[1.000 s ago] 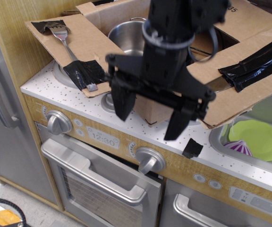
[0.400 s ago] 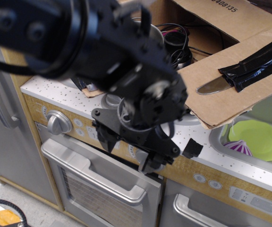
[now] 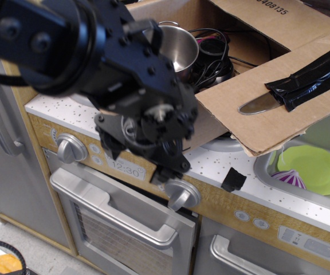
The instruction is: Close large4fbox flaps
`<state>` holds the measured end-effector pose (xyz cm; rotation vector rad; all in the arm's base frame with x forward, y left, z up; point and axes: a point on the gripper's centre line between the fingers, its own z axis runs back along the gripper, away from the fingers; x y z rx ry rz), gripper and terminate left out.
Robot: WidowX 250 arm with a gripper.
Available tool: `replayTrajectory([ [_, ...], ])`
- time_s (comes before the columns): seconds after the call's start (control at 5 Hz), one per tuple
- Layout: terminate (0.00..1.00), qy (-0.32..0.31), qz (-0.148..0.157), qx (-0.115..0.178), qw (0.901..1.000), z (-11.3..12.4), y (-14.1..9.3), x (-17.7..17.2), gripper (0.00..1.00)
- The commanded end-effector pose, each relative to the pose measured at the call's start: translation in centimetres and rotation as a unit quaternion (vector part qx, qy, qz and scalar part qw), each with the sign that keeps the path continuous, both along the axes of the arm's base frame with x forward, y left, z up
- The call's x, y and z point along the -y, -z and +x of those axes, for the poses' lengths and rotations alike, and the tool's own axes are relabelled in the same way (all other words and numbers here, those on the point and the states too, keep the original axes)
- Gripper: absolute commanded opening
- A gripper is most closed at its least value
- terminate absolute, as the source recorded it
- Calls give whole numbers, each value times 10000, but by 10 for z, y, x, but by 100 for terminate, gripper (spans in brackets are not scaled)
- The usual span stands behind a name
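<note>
Box: the large4fbox (image 3: 222,23) sits on the toy stove's white speckled counter (image 3: 56,106), at 1 o'clock in the frame, open at the top.
Flaps: the flaps are not closed; the near flap (image 3: 268,109) lies spread outward at 3 o'clock, over the counter edge and the sink (image 3: 268,166), and the far flap (image 3: 274,17) leans back at 1 o'clock.
Knife: a knife (image 3: 259,103) lies on the near flap, its handle under black tape (image 3: 314,77).
Inside: a steel pot (image 3: 179,48) and dark cables (image 3: 213,57) show in the box.
Gripper: the gripper (image 3: 139,154) hangs at 8 o'clock from the box, over the counter's front edge above the oven clock (image 3: 125,169); its dark body hides the fingers, so I cannot tell spread or pressed.
Sink: a green plate (image 3: 314,169) lies in it at 4 o'clock.
</note>
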<state>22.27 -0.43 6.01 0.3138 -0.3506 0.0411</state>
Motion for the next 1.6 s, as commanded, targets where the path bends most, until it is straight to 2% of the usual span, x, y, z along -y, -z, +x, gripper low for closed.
replayTrajectory([
  [0.0,0,248,749,76,9969,22,-53,-11,100],
  [0.2,0,333,1222,82,9919,28,-81,-4,100],
  [0.4,0,680,1413,281,9872,39,-103,4,100],
  [0.6,0,1335,739,113,9882,56,-113,9,100],
  [0.8,0,1825,420,87,9823,76,-116,17,100],
  [1.0,0,2140,79,180,9766,92,-110,27,100],
  [1.2,0,2205,-396,52,9746,100,-101,34,100],
  [1.4,0,2270,-703,82,9713,106,-82,37,100],
])
